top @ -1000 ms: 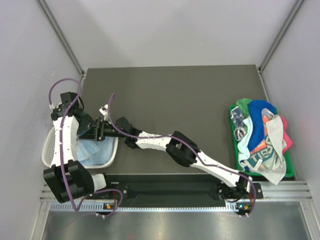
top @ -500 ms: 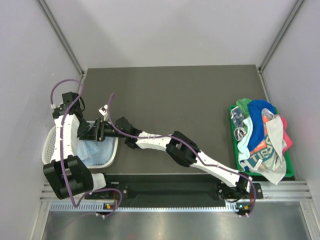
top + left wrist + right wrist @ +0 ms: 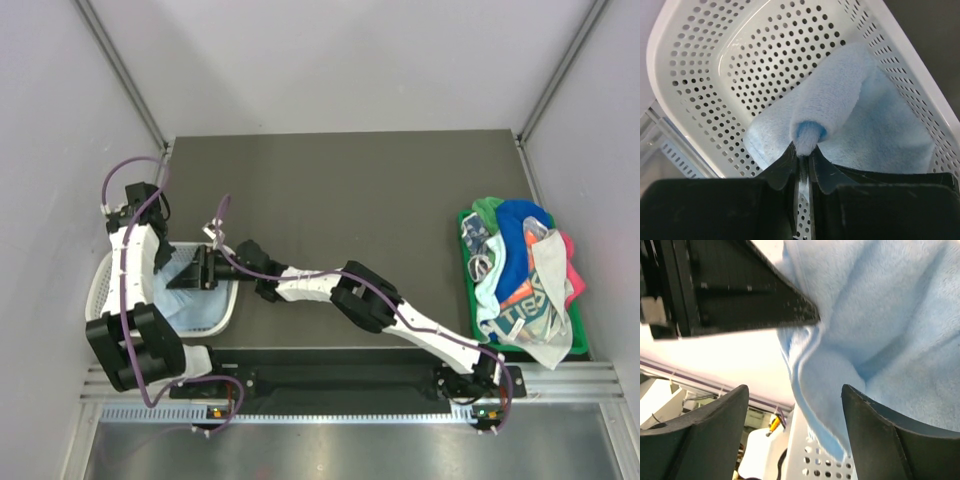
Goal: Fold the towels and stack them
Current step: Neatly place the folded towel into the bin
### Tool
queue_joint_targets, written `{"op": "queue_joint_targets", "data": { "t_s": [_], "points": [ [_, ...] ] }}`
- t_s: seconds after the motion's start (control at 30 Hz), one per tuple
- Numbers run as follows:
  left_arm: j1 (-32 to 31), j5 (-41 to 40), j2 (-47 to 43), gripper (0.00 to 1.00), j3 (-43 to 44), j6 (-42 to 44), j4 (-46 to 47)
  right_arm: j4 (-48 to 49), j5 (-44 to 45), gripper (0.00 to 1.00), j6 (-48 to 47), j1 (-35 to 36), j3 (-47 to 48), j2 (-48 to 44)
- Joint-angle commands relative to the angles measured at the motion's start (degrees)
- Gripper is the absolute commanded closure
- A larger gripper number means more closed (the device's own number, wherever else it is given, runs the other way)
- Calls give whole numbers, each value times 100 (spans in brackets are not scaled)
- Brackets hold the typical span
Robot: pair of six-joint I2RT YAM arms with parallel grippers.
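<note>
A pale blue towel [image 3: 845, 100] lies in the white mesh basket [image 3: 740, 55] at the table's left edge. My left gripper [image 3: 802, 152] is shut on a raised fold of that towel, pulling it up into a ridge. Seen from above, the left gripper [image 3: 168, 262] hangs over the basket [image 3: 98, 290]. The right gripper [image 3: 196, 270] reaches across beside it. In the right wrist view my right gripper [image 3: 795, 407] is open, with the towel's hanging edge [image 3: 812, 390] between its fingers [image 3: 715, 430], untouched. More towels [image 3: 520, 270] are heaped in several colours at the right.
The heap of towels fills a green tray [image 3: 468, 290] by the table's right edge. The right arm [image 3: 370, 305] stretches diagonally over the near half of the dark table [image 3: 340, 190]. The left gripper's black finger [image 3: 740, 290] crosses the top of the right wrist view.
My left gripper has closed on a fold of the pale blue towel. The right gripper has opened a little wider and shifted slightly toward the near edge over the basket.
</note>
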Motion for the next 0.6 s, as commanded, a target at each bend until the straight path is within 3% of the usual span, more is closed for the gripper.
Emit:
{"op": "queue_joint_targets", "data": {
  "t_s": [0.0, 0.27, 0.57],
  "points": [
    [34, -420, 28, 100, 275, 134, 184, 291, -151, 25, -343, -85, -320, -625],
    [17, -912, 318, 100, 424, 90, 158, 642, -186, 23, -449, -243, -1217, -1258],
    [17, -1440, 828, 99, 652, -41, 96, 291, -160, 24, -993, -340, -1833, -1812]
  ]
}}
